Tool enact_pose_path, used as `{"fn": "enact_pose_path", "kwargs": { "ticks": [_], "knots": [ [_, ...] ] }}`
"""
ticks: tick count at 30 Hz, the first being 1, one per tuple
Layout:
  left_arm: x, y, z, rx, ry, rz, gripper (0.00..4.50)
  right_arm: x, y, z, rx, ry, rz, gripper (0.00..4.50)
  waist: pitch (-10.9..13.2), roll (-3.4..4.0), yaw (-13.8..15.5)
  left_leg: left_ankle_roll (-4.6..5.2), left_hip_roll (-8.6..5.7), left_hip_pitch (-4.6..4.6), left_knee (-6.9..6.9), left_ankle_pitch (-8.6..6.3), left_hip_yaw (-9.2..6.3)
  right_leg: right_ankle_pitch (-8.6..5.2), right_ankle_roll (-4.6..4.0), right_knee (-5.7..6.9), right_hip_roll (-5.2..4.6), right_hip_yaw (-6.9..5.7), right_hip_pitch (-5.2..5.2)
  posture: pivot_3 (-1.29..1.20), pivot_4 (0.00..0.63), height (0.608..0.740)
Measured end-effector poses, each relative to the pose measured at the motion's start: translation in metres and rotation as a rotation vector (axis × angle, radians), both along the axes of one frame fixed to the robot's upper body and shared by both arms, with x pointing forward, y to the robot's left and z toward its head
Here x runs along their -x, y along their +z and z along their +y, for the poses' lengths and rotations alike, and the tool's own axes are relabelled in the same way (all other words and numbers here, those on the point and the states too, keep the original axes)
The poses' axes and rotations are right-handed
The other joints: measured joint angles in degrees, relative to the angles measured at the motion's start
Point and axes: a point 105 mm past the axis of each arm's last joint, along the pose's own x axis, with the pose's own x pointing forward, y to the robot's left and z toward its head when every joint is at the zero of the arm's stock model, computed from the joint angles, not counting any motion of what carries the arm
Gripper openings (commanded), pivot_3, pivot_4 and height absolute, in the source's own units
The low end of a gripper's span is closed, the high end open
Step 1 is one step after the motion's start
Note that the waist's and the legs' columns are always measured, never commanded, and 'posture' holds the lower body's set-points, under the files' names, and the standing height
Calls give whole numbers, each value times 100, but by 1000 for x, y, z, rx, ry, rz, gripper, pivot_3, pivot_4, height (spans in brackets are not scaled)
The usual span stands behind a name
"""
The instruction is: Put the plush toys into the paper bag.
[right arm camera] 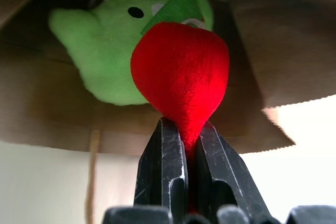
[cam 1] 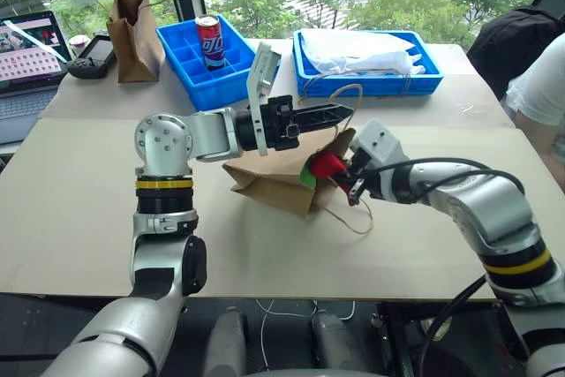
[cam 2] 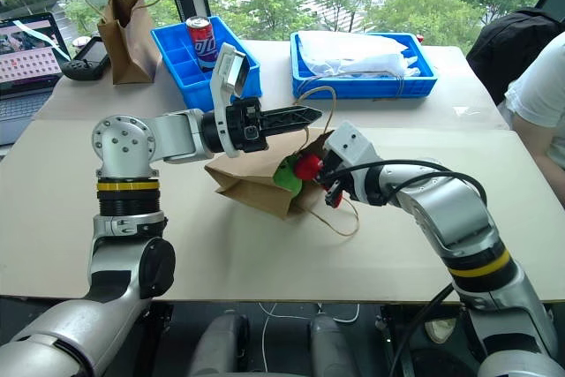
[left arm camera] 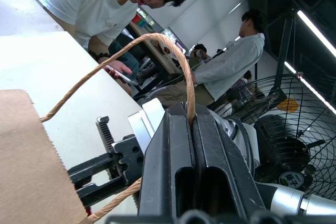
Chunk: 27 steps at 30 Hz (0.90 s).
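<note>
The wide brown paper bag [cam 1: 269, 184] lies on its side mid-table, mouth toward my right arm. My left gripper [cam 1: 346, 112] is shut on one twine handle [left arm camera: 152, 38] and holds it up above the mouth. The other handle loop trails on the table. My right gripper [right arm camera: 191, 135] is shut on the narrow tip of the red chili plush toy [right arm camera: 181, 72], which sits at the bag's mouth [cam 1: 328, 163]. The green plush toy [right arm camera: 110, 51] with a face lies inside the bag, just behind the red one.
At the back stand a blue compartment crate with a soda can [cam 1: 210, 41], a blue tray [cam 1: 366, 86] holding white material, a narrower dark paper bag [cam 1: 132, 33], a controller [cam 1: 93, 55] and a laptop [cam 1: 26, 50]. A person [cam 1: 538, 94] sits at the table's right edge.
</note>
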Motion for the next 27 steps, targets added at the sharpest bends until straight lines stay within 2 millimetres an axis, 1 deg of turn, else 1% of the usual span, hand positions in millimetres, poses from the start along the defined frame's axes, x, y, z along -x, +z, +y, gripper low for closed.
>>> {"fn": "enact_pose_path", "kwargs": {
  "ticks": [4,6,8,10,13,14,16,21,24,27],
  "knots": [
    [0,0,1,1,9,1,0,-13,5,6,-40,-35,-36,7,0,0,11,0,0,-2,0,0,0,0,0,0,-1,-1,0,0,150,665],
    [1,1,1,6,6,-2,0,-19,7,6,-41,-59,-62,7,0,0,17,0,0,-2,0,0,0,0,0,0,-1,-2,0,0,150,665],
    [1,1,1,9,6,-2,0,-24,5,4,-39,-80,-73,7,0,0,14,0,0,-1,0,0,0,0,0,0,-1,-1,0,0,150,665],
    [1,1,2,11,11,1,0,-25,2,8,-52,-64,-68,7,0,0,4,0,0,-1,0,0,0,0,0,2,0,-2,0,0,150,665],
    [1,1,1,13,8,2,0,-19,-5,30,-96,28,-34,7,0,1,-37,0,3,0,-3,0,-1,0,-1,4,4,-1,-2,0,150,665],
    [2,0,1,13,7,4,0,-15,-7,39,-121,68,-9,7,0,1,-40,-1,4,0,-4,0,-1,0,-1,4,5,-2,-2,0,150,665],
    [2,0,1,13,8,5,0,-7,-9,46,-138,109,24,7,1,2,-32,-1,4,-2,-4,1,-2,0,-1,4,4,-2,-3,0,150,665],
    [2,-1,1,14,9,7,0,16,-9,57,-147,172,101,7,1,2,-1,-2,4,-1,-3,1,-2,0,-1,3,4,-4,-1,0,150,665],
    [2,-2,2,12,11,11,0,29,-18,57,-127,180,170,7,1,2,0,-2,4,-1,-3,1,-2,0,-1,3,3,-3,-1,0,150,665],
    [2,-3,2,6,14,15,0,30,-23,52,-99,150,186,7,1,2,-2,-2,4,-1,-3,1,-2,0,-1,3,4,-3,-2,0,150,665]
  ]
}}
